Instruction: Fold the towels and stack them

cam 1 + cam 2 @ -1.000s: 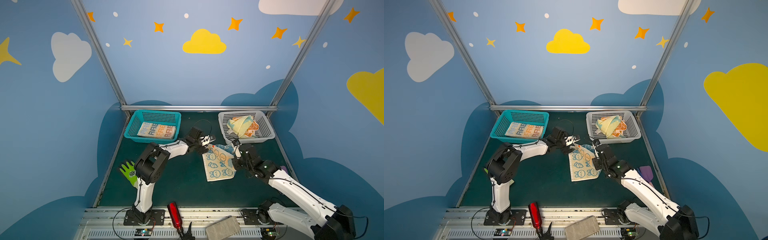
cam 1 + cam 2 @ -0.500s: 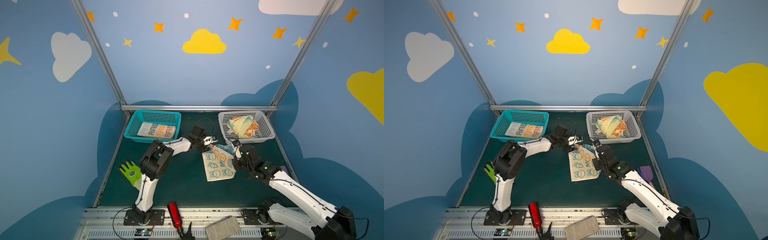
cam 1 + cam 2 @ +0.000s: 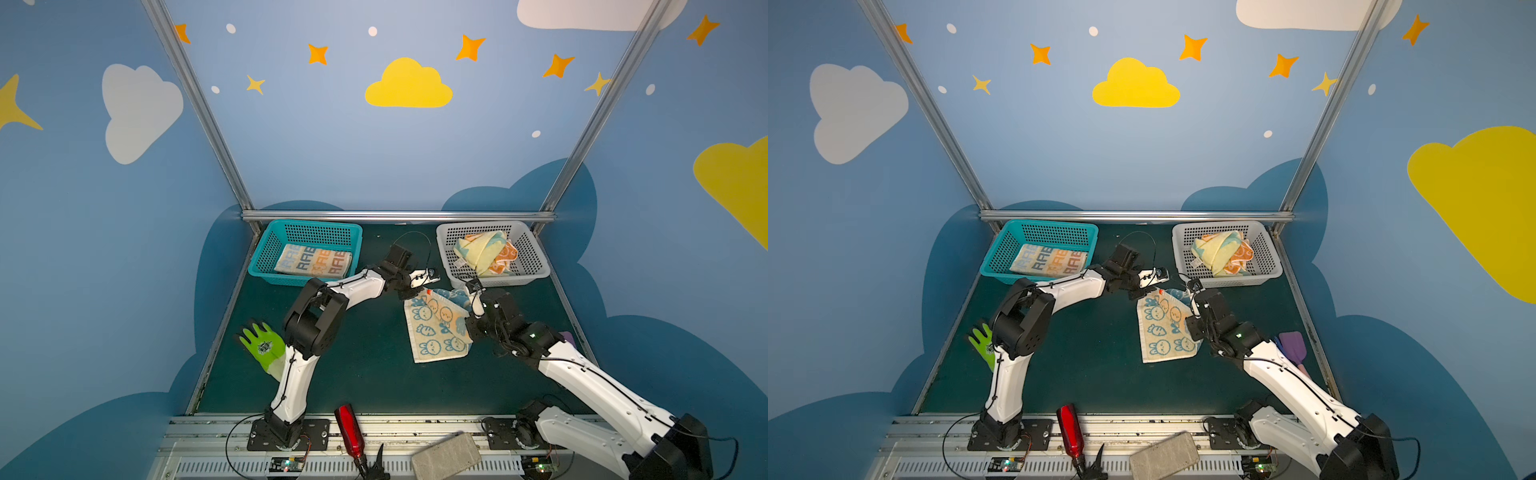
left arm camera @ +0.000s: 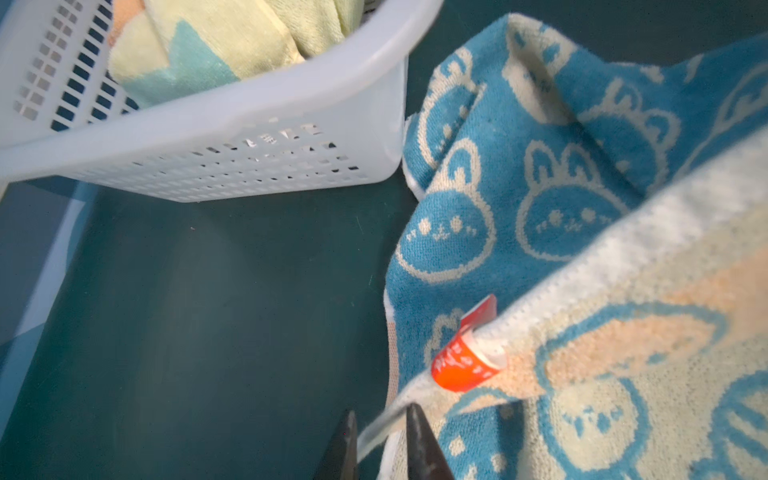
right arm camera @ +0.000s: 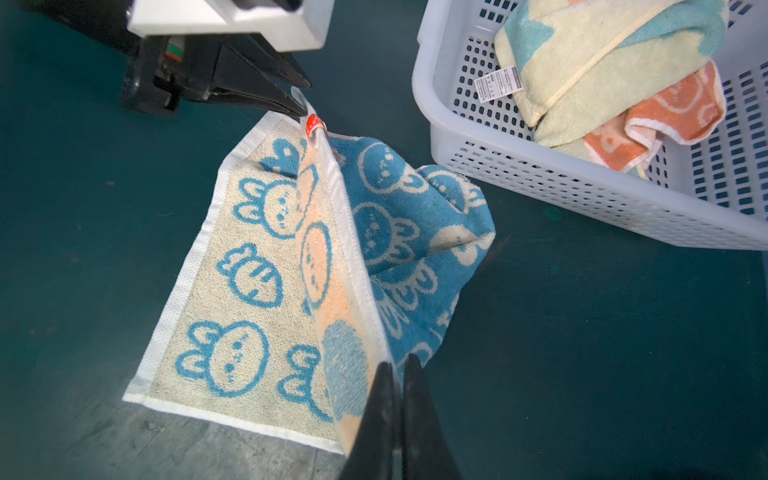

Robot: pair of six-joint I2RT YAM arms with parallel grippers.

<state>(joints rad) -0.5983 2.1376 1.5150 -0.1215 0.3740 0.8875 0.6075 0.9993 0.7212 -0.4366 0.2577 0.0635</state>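
Note:
The blue rabbit towel (image 3: 436,328) (image 3: 1165,328) lies partly folded on the dark green mat, with one edge lifted into a ridge. In the left wrist view my left gripper (image 4: 384,419) is closing on the towel's (image 4: 540,208) corner, just by its red tag (image 4: 465,365). My right gripper (image 5: 395,368) is shut on the other end of the towel's (image 5: 257,270) raised edge. Both top views show the left gripper (image 3: 417,292) and the right gripper (image 3: 468,318) at that edge's two ends. A folded cream lettered towel (image 3: 313,261) lies in the teal basket (image 3: 266,253).
The white basket (image 3: 536,257) at the back right holds a crumpled yellow and light blue towel (image 3: 478,249) and an orange one (image 3: 505,257). A green glove (image 3: 262,345) lies at the left edge, and a purple tool (image 3: 1293,345) at the right. A red bottle (image 3: 349,428) and a grey block (image 3: 446,457) sit on the front rail.
My left gripper has nearly closed from wide open onto the towel's tagged corner, and its arm has shifted a little to the right. The right gripper has kept its hold in place.

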